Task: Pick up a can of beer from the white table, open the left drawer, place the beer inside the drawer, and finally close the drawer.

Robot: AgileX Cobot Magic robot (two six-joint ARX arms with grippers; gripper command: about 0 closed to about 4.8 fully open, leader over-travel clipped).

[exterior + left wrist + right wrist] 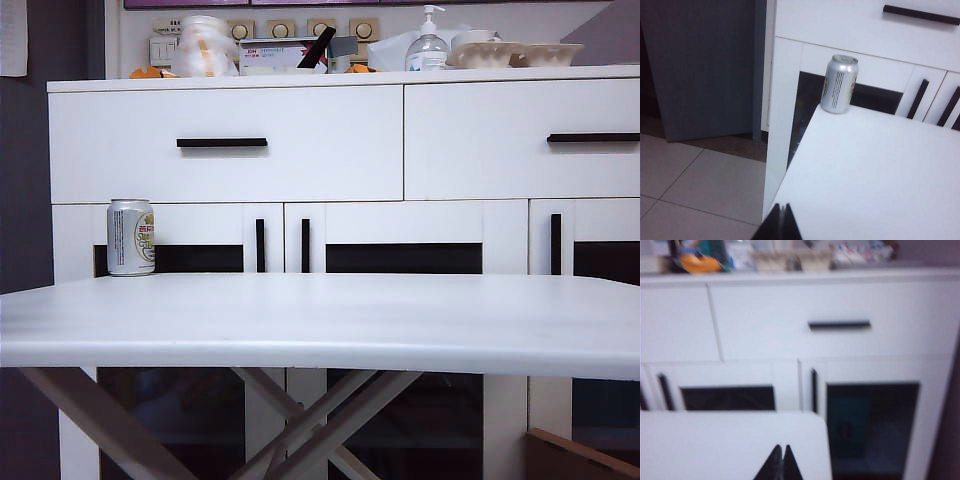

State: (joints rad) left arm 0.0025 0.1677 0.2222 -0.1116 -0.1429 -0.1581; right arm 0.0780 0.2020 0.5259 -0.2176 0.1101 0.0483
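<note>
The can of beer (131,237) stands upright at the far left corner of the white table (320,320); it is silver with a white-and-gold label. In the left wrist view the can (839,84) stands at the table's far corner, well ahead of my left gripper (783,206), which is shut and empty over the table's (875,175) near edge. The left drawer (226,143) is closed, with a black bar handle (222,142). My right gripper (781,447) is shut and empty above the table's (715,445) right corner. Neither gripper shows in the exterior view.
The right drawer (520,138) with its own black handle (839,325) is closed. Dark-glass doors with vertical handles (260,245) sit below the drawers. A pump bottle (428,45), egg cartons and clutter fill the cabinet top. Tiled floor (695,180) lies left of the table.
</note>
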